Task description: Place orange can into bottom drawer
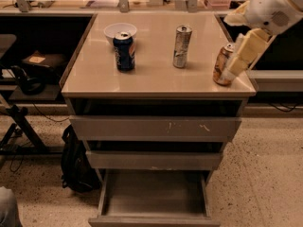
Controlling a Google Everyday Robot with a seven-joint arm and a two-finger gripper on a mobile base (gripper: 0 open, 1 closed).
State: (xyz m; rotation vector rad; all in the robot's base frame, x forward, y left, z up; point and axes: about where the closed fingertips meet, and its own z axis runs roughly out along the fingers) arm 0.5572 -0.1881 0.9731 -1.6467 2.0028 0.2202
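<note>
Camera view: gripper point(236, 63) just beside the orange can point(221, 65), open or closed I can't tell. The countertop point(156, 79) edge is right by the can too, so a bump could tip it off.

**White arm, cream gripper**

The arm point(277, 4) shows at the upper right as a smooth, rounded white housing with a glossy shell. A small grey round disc point(284, 18) is set into its side. Below the housing, the gripper point(232, 72) is blocky and pale cream, built of flat-sided segments, yellower than the housing. It sits at the right edge of the bench point(156, 79).
</note>
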